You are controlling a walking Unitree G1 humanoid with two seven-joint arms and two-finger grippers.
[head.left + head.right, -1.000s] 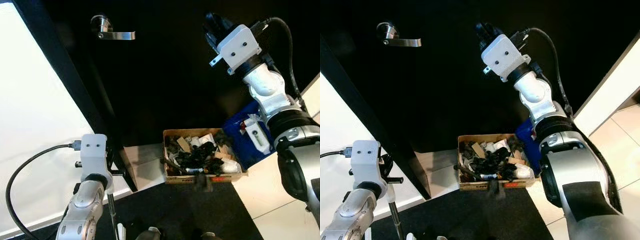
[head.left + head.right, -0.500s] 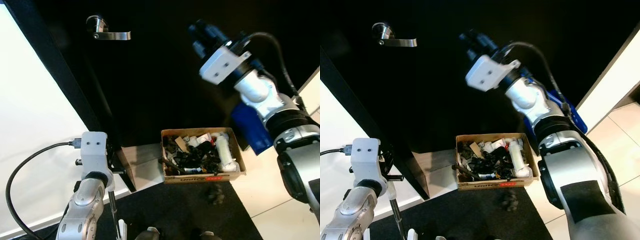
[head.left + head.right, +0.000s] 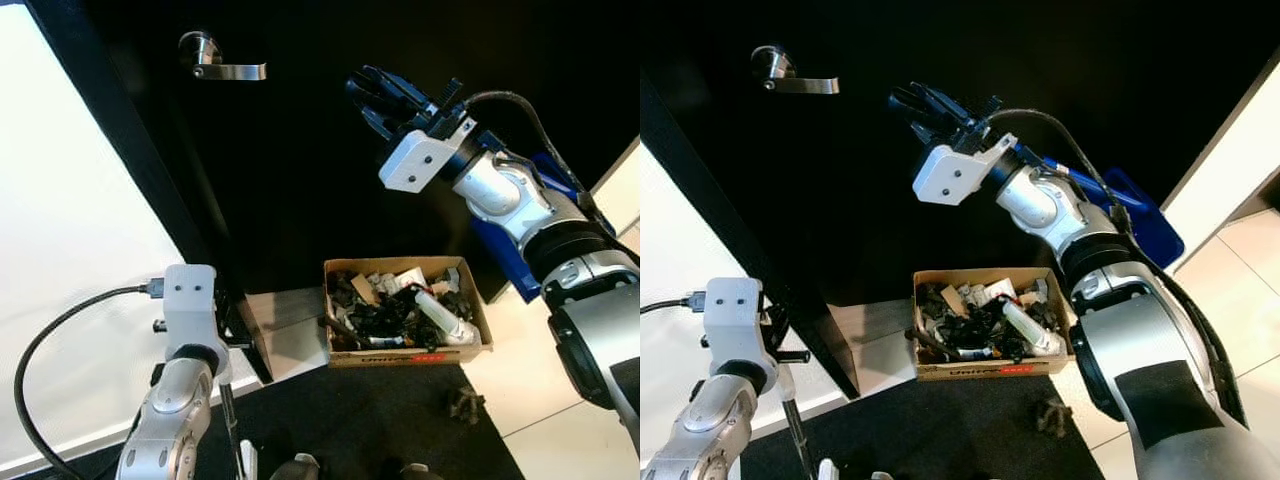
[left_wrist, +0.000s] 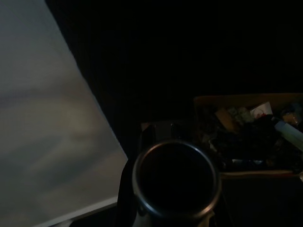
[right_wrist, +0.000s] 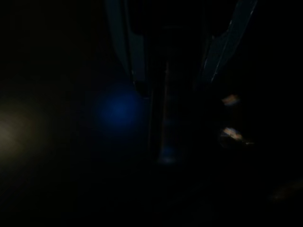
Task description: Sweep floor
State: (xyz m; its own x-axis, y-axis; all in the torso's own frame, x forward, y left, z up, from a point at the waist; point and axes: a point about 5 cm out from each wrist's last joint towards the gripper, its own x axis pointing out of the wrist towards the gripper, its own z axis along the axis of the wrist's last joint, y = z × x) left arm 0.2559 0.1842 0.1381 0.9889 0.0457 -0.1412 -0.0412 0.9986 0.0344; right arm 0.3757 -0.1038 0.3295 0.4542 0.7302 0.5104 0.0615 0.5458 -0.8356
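Right claw [image 3: 385,98] raised high above the cardboard box [image 3: 405,345], black fingers pointing at the dark door [image 3: 300,150], clamped on the handle of a blue dustpan [image 3: 515,255]; pan hanging behind the forearm, off to the right of the box. Grip itself hard to read; right wrist view too dark to confirm more than a blue glow between the fingers.

Left claw [image 3: 225,330] low, to the left of the box, closed around a thin metal broom pole [image 3: 228,430] running down toward the floor; pole's open round end visible in the left wrist view [image 4: 175,177].

Box on the floor against the door, heaped with dark scraps, white bottles and paper. One dark clump of debris [image 3: 465,403] on the black mat [image 3: 380,420], just in front of the box's right corner, outside it.

Risks, as judgement: dustpan swinging on the raised arm and knocking the door or shedding leftover bits beyond the box; stray clump left unswept; box already piled high, so further tipping likely to spill over its rim.
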